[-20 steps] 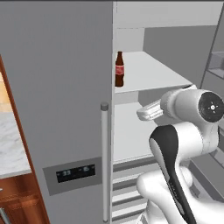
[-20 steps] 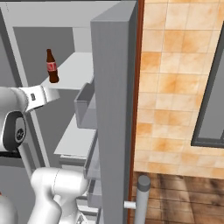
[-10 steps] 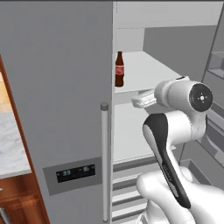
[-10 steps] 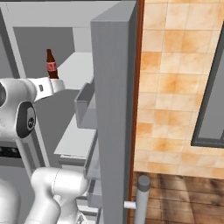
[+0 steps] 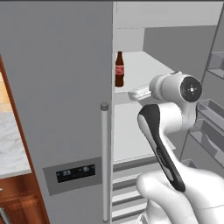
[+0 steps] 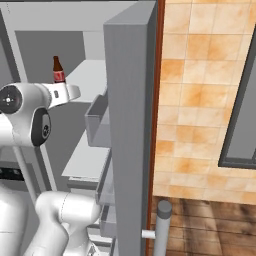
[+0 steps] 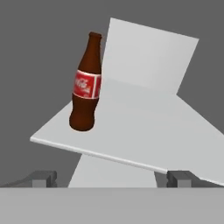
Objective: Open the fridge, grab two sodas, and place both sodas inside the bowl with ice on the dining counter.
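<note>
The fridge [image 5: 65, 87] stands with its left door shut and its right door [image 6: 132, 125] swung open. One soda [image 5: 119, 69], a dark brown bottle with a red label, stands upright near the front left corner of a grey upper shelf [image 7: 144, 131]. It also shows in the right base view as the soda [image 6: 59, 71] and in the hand view as the soda [image 7: 86, 85]. My gripper [image 5: 132, 93] [image 6: 74, 91] [image 7: 111, 178] is open and empty. It hovers just in front of and slightly below the shelf edge, to the right of the bottle and apart from it. The bowl with ice and the dining counter are out of view.
Grey door bins [image 5: 210, 109] [image 6: 97, 120] line the open door on the right. A long bar handle [image 5: 104, 162] runs down the shut door beside a dark dispenser panel [image 5: 75, 173]. Lower shelves [image 5: 127, 188] sit below. A marble countertop [image 5: 11, 148] lies left; a tiled wall [image 6: 200, 100] lies right.
The hand has swung left and slightly up, closer to the shelf edge and the bottle, and the wrist has turned. The gripper stays open and the bottle has not moved.
</note>
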### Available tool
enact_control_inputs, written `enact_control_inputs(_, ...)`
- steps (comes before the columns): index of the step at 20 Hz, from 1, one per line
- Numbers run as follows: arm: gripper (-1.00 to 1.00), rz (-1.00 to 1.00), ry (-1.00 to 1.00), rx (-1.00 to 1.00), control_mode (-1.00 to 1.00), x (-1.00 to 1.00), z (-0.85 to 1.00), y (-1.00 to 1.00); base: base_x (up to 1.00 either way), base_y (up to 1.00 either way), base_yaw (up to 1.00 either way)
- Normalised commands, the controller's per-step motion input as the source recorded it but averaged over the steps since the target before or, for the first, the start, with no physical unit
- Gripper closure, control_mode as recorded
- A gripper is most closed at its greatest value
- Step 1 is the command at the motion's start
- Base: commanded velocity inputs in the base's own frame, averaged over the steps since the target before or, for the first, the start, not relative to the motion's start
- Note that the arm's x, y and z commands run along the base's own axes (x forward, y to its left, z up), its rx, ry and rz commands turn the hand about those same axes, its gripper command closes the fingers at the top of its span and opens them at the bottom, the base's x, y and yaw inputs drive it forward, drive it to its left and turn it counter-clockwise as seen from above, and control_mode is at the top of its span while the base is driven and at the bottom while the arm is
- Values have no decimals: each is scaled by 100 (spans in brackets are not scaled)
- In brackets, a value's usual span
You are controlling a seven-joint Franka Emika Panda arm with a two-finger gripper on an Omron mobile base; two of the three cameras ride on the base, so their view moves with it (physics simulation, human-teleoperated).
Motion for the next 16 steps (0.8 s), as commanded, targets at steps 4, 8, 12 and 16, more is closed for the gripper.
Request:
enact_control_inputs(4, -100, 0, 0, 3, -100, 31, 0, 0, 0, 0, 0)
enact_control_inputs(8, -100, 0, 0, 3, -100, 38, 0, 0, 0, 0, 0)
enact_control_inputs(12, -100, 3, -2, 3, -100, 26, 0, 3, 0, 0, 0)
enact_control_inputs(16, -100, 16, -11, 2, -100, 10, 0, 17, 0, 0, 0)
